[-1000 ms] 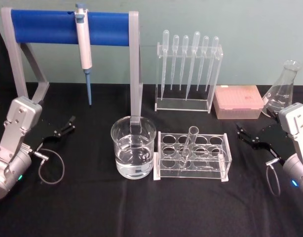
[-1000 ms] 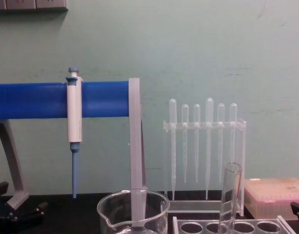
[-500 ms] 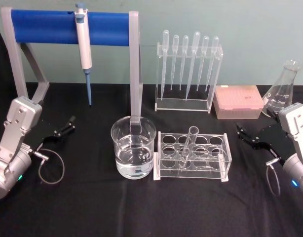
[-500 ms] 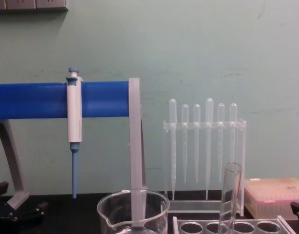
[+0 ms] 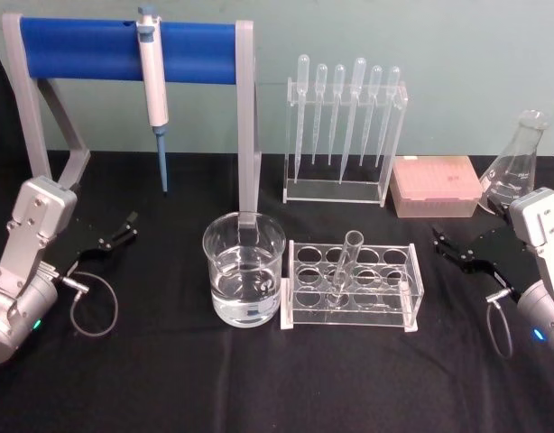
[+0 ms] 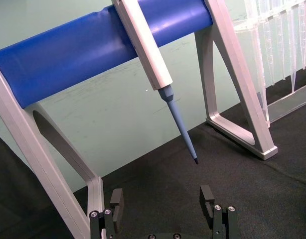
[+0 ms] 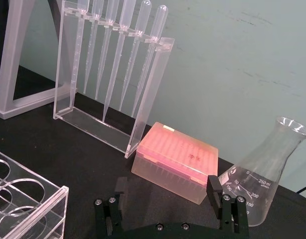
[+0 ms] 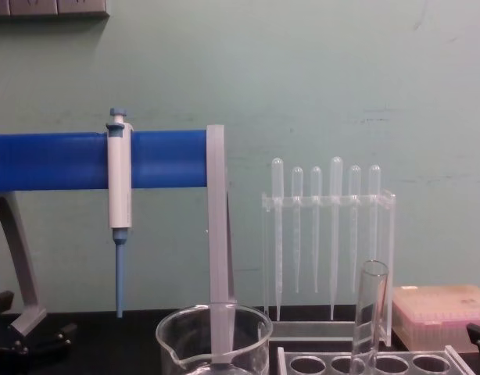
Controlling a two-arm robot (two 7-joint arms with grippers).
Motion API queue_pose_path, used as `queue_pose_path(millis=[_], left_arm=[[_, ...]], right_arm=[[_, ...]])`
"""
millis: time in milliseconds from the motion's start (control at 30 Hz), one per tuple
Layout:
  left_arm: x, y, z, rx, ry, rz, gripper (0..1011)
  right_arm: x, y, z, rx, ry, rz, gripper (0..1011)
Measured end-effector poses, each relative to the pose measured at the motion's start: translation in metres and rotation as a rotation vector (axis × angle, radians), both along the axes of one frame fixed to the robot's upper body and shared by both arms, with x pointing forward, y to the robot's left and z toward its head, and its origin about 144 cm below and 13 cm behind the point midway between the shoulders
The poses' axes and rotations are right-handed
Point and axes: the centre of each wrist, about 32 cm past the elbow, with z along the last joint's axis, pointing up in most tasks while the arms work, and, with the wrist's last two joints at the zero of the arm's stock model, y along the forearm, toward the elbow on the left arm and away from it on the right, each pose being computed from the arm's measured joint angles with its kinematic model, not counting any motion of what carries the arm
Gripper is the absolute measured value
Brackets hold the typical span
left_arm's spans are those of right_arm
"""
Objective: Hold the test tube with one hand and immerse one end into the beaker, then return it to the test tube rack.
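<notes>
The long clear glass test tube (image 5: 343, 268) stands, seemingly tilted, in the clear round-holed rack (image 5: 412, 290), with the wide glass beaker (image 5: 244, 281) just beside the rack's left end. The black left gripper (image 5: 124, 230) and right gripper (image 5: 439, 244) hang open and empty, well off either rack end. The tube is likely light, slick and breakable, so grip it gently below its rim.

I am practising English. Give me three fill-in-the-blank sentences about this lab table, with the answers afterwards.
The test tube leans in the rack, to the ____ of the beaker.
The left gripper and the right gripper are both ____.
The pipette stand holds ____ pipettes.
Answers: right; open; six.
</notes>
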Motion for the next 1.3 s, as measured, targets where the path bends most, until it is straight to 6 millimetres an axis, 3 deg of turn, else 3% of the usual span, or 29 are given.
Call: queue_pose_path(millis=[267, 600, 1033, 1300], left_arm=[[0.000, 0.000, 0.000, 0.000, 0.000, 0.000, 1000], [0.000, 0.000, 0.000, 0.000, 0.000, 0.000, 1000], [0.000, 0.000, 0.000, 0.000, 0.000, 0.000, 1000], [0.000, 0.000, 0.000, 0.000, 0.000, 0.000, 1000]], right_arm=[[0.000, 0.000, 0.000, 0.000, -0.001, 0.000, 1002], [-0.010, -0.011, 0.023, 0.064, -0.054, 0.094, 1003], [-0.044, -0.058, 0.062, 0.052, 0.028, 0.587, 1002], [-0.047, -0.058, 0.066, 0.042, 0.074, 0.803, 1003]])
